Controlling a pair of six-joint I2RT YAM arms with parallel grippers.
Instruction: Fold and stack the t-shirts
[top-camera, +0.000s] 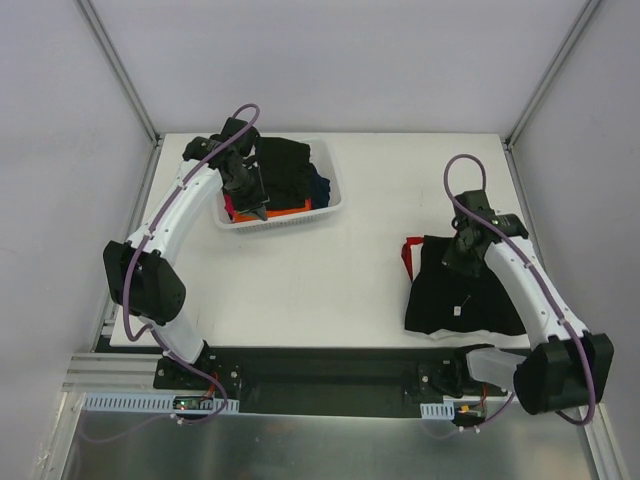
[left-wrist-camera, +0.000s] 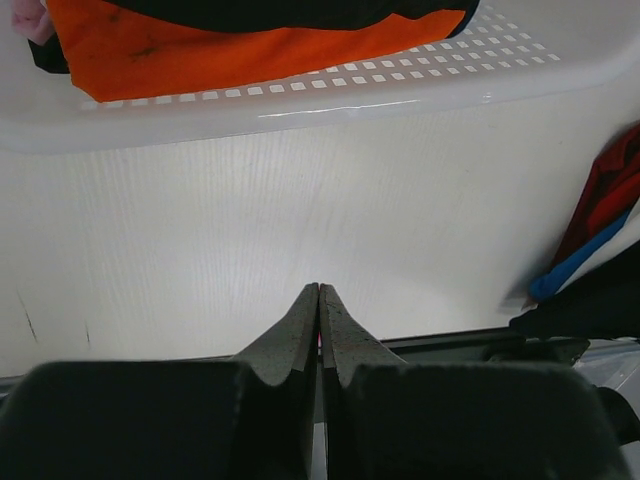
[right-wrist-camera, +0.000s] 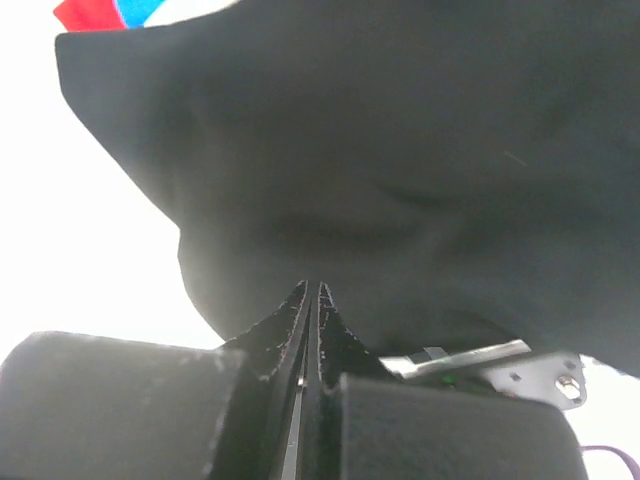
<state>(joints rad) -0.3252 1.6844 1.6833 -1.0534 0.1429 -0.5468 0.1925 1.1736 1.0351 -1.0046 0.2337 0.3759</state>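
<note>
A white lattice basket (top-camera: 332, 206) at the back left holds several t-shirts: black (top-camera: 285, 165), navy (top-camera: 320, 186) and orange (top-camera: 287, 211). My left gripper (top-camera: 258, 207) is shut and empty at the basket's front edge. In the left wrist view it (left-wrist-camera: 319, 288) hangs over bare table, with the orange shirt (left-wrist-camera: 250, 45) and basket rim (left-wrist-camera: 300, 110) beyond. A black t-shirt (top-camera: 450, 295) lies on the right over a red one (top-camera: 409, 260). My right gripper (top-camera: 458, 257) is shut over its back edge. In the right wrist view its tips (right-wrist-camera: 312, 287) sit at the black cloth (right-wrist-camera: 400, 150); I see no cloth between them.
The table's near edge carries a black rail (top-camera: 330, 365) with both arm bases. Grey walls close in the left, back and right. A red corner (right-wrist-camera: 85, 12) and a blue strip (right-wrist-camera: 140, 8) show past the black shirt.
</note>
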